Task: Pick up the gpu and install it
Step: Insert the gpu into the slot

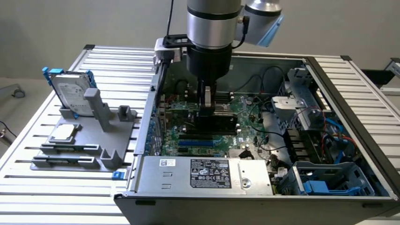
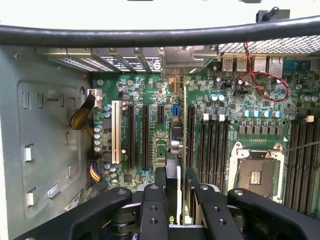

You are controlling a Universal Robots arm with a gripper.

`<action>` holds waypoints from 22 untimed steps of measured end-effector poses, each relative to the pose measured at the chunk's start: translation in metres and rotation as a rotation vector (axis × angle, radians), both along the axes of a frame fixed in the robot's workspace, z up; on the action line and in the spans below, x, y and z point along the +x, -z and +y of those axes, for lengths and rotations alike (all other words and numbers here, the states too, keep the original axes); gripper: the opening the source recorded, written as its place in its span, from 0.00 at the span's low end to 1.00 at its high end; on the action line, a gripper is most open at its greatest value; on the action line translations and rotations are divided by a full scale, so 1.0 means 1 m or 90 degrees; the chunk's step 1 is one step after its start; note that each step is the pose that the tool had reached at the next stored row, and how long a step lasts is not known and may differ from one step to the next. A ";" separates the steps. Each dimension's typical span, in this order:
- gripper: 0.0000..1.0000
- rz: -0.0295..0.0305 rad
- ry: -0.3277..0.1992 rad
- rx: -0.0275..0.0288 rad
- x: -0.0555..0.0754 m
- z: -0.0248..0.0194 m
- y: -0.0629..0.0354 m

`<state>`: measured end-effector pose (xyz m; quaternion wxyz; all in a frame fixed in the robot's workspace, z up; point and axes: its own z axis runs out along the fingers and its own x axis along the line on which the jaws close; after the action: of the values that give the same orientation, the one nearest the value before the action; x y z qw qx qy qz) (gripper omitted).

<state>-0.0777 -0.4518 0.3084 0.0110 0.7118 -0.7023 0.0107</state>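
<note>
While the gripper (image 2: 175, 175) pinches the gpu (image 1: 216, 125) tight between its fingers (image 2: 160, 177), the thin card hangs on its edge right under the hand, just over the motherboard (image 2: 150, 125) slots, and it looks light, stiff and easy to break, so its top edge seems best to hold.

The table (image 1: 119, 58) is ribbed, brushed metal. The case (image 2: 45, 150) is matt grey sheet metal. The motherboard (image 2: 235, 100) is glossy green board. The fingers (image 2: 152, 205) are matt black. The gpu (image 1: 216, 125) shows a dull black cover. The drive (image 1: 70, 89) is shiny metal with blue plastic rails.
</note>
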 end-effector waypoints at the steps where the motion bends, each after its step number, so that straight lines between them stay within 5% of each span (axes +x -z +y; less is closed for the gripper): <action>1: 0.27 -0.0003 0.000 0.0000 -0.001 0.0000 0.0016; 22: 0.27 -0.0023 0.006 0.0001 -0.010 0.0000 0.0263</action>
<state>-0.0878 -0.4518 0.2821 0.0097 0.7086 -0.7055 0.0119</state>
